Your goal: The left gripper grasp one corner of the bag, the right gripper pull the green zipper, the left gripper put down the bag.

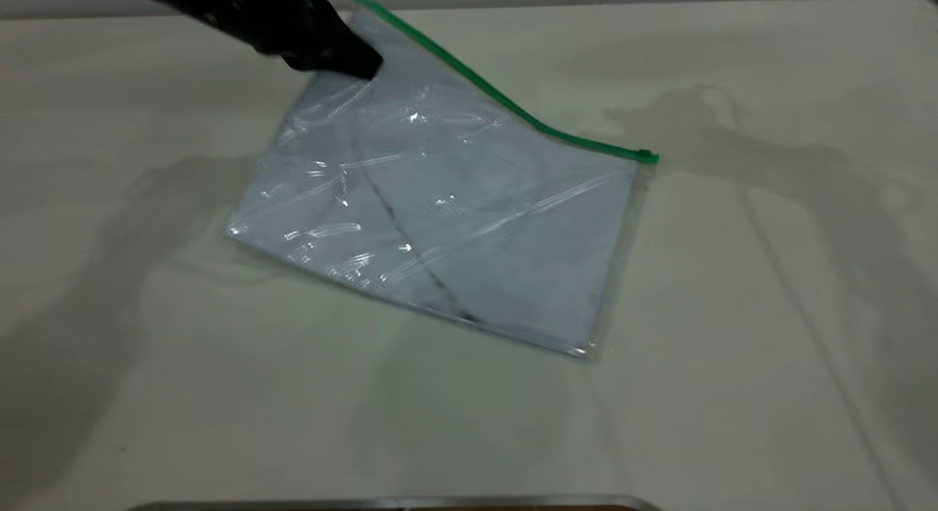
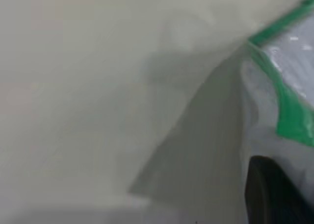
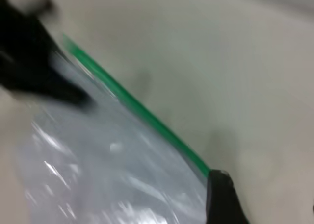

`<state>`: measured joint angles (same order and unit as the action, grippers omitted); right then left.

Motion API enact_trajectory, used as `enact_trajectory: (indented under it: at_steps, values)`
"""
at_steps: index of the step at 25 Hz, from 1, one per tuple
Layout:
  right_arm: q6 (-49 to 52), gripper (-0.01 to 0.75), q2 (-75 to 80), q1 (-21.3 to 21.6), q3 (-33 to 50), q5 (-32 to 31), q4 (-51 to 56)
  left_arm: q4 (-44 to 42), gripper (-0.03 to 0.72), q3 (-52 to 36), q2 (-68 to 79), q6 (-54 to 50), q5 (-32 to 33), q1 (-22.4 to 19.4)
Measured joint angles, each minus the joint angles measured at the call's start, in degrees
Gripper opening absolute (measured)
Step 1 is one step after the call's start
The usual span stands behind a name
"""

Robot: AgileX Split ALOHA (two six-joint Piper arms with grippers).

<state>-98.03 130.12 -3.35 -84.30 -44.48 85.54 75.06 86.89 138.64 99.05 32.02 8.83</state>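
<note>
The bag, a clear pouch with a dark diagonal line, lies on the table with its far left corner lifted. My left gripper is shut on that corner, just beside the green strip. The green zipper slider sits at the strip's right end. In the left wrist view one finger shows beside the strip. My right gripper is outside the exterior view. In the right wrist view it is open and empty, with one finger overlapping the strip's end. The left gripper shows there too.
The pale table stretches around the bag. Arm shadows fall on it at left and right. A metal edge runs along the near side.
</note>
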Motion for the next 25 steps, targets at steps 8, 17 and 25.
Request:
enact_trajectory:
  at_steps: [8, 17, 25]
  values:
    - [15.4, 0.436, -17.9, -0.1, 0.1, -6.5, -13.2, 1.6, 0.332, 0.0, 0.7, -15.8, -4.3, 0.0]
    - [38.4, 0.432, -40.4, -0.1, 0.1, -14.3, -32.7, -14.3, 0.564, 0.0, -13.4, -32.0, 6.5, -5.3]
    - [59.3, 0.431, -53.4, -0.1, 0.2, -26.1, -48.5, -36.9, 0.542, 0.0, -32.0, -54.5, 18.1, -8.4]
